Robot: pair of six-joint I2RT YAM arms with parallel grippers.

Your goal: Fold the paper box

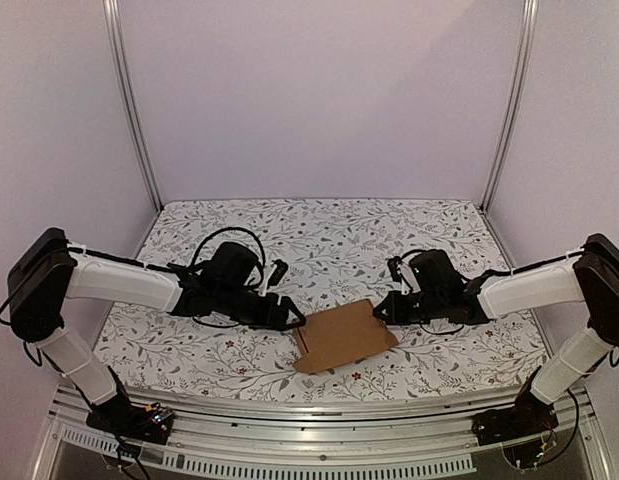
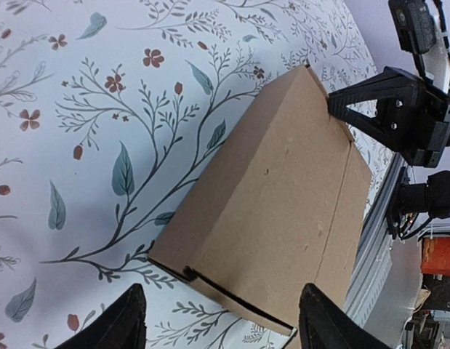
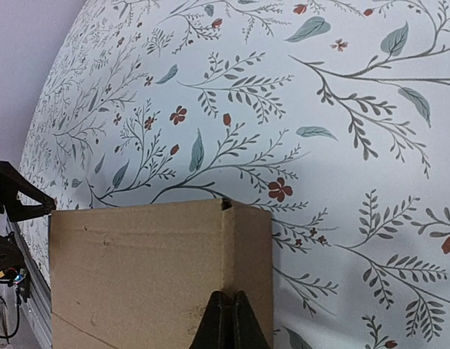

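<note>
From above, the paper box (image 1: 344,336) stands with raised side walls on the floral cloth (image 1: 389,240), near the front edge, between the two arms. The left gripper (image 1: 297,322) is at its left edge and the right gripper (image 1: 382,310) at its right.

Left wrist: the fingers (image 2: 126,323) stand wide apart, straddling the box's near end.

Right wrist: the fingers (image 3: 219,323) are pressed together, tips against the box's edge. Whether they pinch cardboard cannot be told.
</note>
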